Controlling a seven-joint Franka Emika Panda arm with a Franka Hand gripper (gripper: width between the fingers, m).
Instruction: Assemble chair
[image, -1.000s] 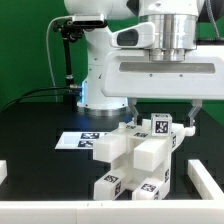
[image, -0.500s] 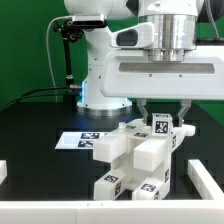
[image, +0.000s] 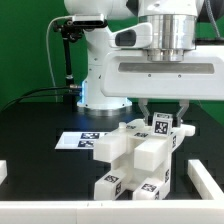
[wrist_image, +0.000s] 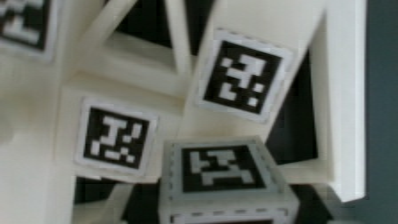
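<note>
The chair (image: 130, 155) is a cluster of white blocky parts with black-and-white tags, standing on the black table in the middle of the exterior view. My gripper (image: 161, 118) hangs straight above the cluster's right top. Its two dark fingers are closed on a small tagged cube (image: 160, 126) that sits on top of the cluster. In the wrist view the cube (wrist_image: 217, 168) lies between my fingers (wrist_image: 148, 203), and the gripper (wrist_image: 226, 205) is shut on it. Other tagged white parts (wrist_image: 244, 75) lie beyond the cube.
The marker board (image: 75, 139) lies flat on the table behind the chair, toward the exterior view's left. White border rails stand at the right (image: 205, 180), the left (image: 3, 172) and along the front (image: 60, 210). The robot's base (image: 100, 85) stands behind.
One second ago the fingers stood wide apart on either side of the cube. They have closed inward onto it and have held still for the last half second.
</note>
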